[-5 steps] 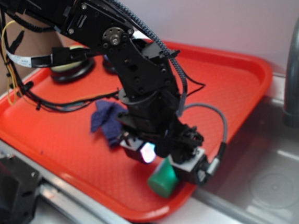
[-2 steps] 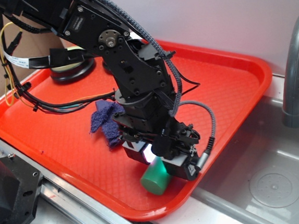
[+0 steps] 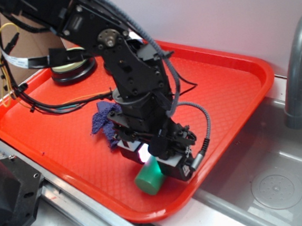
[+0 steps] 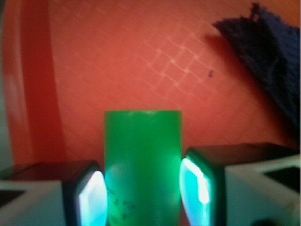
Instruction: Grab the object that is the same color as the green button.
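Pincer (image 4: pixel 143 197) closed against one green cylinder (image 4: pixel 142 160) on one red tray (image 3: pixel 233 90), beside one blue cloth (image 3: pixel 103 122).

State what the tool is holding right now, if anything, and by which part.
The tool has the green cylinder between its two pads, gripping the curved sides. One flat end sticks out ahead toward the red tray.
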